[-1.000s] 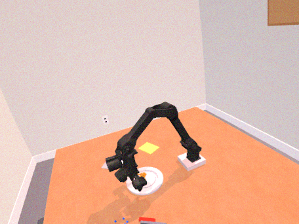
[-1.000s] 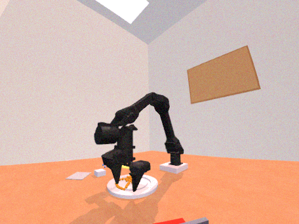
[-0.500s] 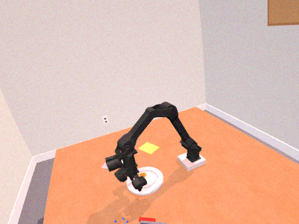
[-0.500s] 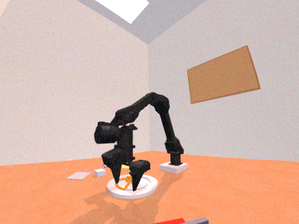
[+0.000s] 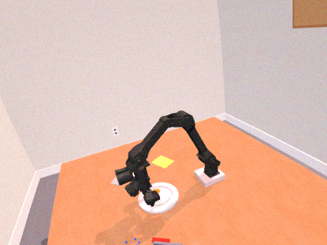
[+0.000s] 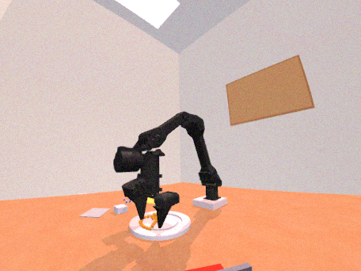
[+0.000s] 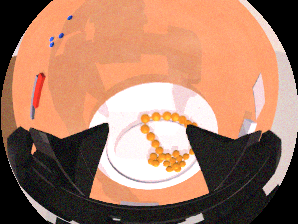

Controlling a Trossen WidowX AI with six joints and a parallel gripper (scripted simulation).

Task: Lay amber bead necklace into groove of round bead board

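On the round white board [image 5: 173, 203] [image 6: 180, 230] [image 7: 165, 184], the amber necklace [image 5: 157, 191] [image 6: 148, 228] [image 7: 167, 116] lies bunched; the tool [image 5: 142, 195] [image 6: 151, 223] [image 7: 148, 127] stands wide open above, holding nothing.

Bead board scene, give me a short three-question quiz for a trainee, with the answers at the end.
1. True or false: the gripper is open.
2. Multiple choice: which color is the flat square lying on the table between the round bead board and the wall with the outlet? a) green b) yellow c) black
3. Fill in the blank: in the wrist view, part of the amber bead necklace is bunched in a cluster, so it does not yet follow the round ____ of the board.

Key: 1 true; 2 b; 3 groove
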